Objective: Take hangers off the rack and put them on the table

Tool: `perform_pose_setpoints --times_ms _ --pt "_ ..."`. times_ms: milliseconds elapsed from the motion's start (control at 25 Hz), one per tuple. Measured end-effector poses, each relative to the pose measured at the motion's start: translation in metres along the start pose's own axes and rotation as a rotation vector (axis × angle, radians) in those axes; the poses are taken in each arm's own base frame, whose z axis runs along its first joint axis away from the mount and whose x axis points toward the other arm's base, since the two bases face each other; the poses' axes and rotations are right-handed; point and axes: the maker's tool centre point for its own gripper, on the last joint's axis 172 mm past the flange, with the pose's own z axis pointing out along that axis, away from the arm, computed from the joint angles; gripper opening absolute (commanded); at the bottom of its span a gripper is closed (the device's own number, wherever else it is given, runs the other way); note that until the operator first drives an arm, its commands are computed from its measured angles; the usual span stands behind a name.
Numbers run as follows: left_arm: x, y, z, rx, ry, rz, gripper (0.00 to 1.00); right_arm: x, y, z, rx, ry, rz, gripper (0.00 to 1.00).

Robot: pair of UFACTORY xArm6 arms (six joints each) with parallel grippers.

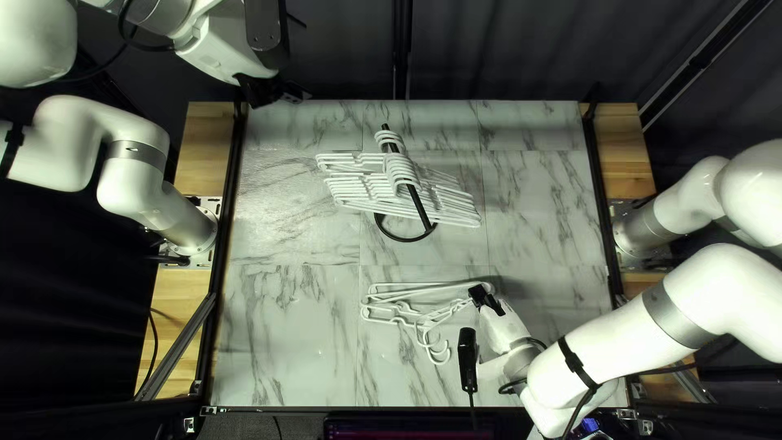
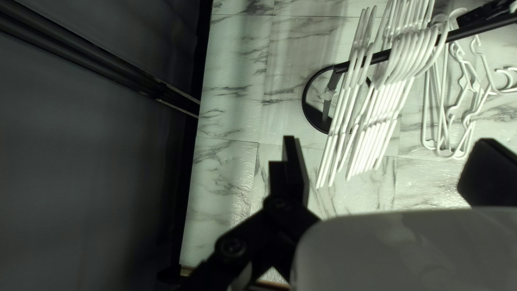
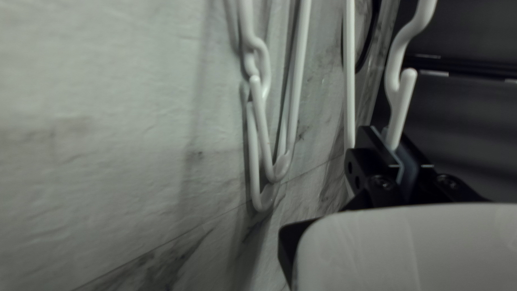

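At the front right of the table, my right gripper (image 1: pixel 486 298) is shut on one white hanger's end, beside hangers (image 1: pixel 391 308) lying on the tabletop. In the right wrist view my gripper (image 3: pixel 397 153) has that held hanger (image 3: pixel 403 110) pinched between both fingers; other hangers (image 3: pixel 253 134) are beside it. Several white hangers (image 1: pixel 358 191) hang on the black rack (image 1: pixel 419 205) at the table's middle. My left gripper (image 1: pixel 273 91) is raised at the far left. Its wrist view shows the gripper (image 2: pixel 388 145) open, fingers wide apart, with the hanging hangers (image 2: pixel 377 124) ahead of it.
The marble-patterned table (image 1: pixel 285 326) has black rails along its sides. A black device (image 1: pixel 467 358) with a cable is by the right arm near the front edge. Dark curtains stand behind the far edge.
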Motion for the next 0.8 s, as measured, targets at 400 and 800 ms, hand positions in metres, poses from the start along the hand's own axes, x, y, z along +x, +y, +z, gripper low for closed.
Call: perform_pose_setpoints --times_ms 400,800 --pt "0.0000 0.0000 0.0000 0.000 0.000 0.000 1.00 -0.0038 0.0002 0.0034 -0.002 0.053 -0.022 1.00" --pt "0.0000 0.0000 0.0000 0.000 0.000 0.000 1.00 -0.0074 0.0001 0.0002 0.140 0.060 -0.041 1.00"
